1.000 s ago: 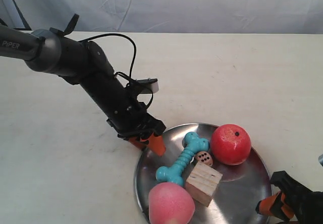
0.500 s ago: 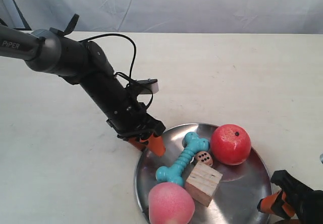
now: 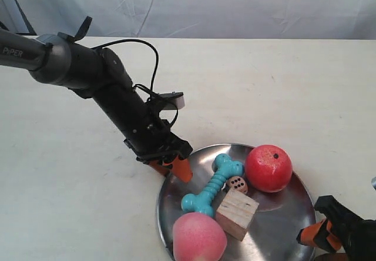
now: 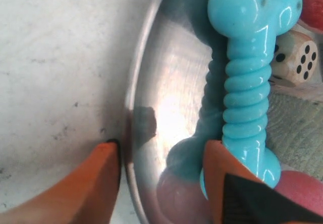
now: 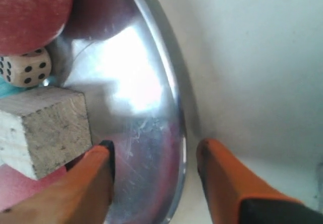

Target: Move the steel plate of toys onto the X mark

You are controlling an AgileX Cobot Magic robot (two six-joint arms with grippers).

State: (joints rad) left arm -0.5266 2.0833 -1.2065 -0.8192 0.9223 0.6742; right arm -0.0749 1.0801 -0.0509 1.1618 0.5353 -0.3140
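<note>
Left jaws and right jaws each straddle the plate (image 3: pixel 282 214) rim at opposite edges, spread apart and gripping nothing. Opposite holds should allow a level lift without spilling.

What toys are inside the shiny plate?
Inside the steel plate lie a teal bone, a red ball, a pink ball, a wooden cube and a small die. The plate's floor around them is visible.

Ext. cam looks down; wrist cams close, seemingly on opposite steel plate (image 3: pixel 282 214) rims.
</note>
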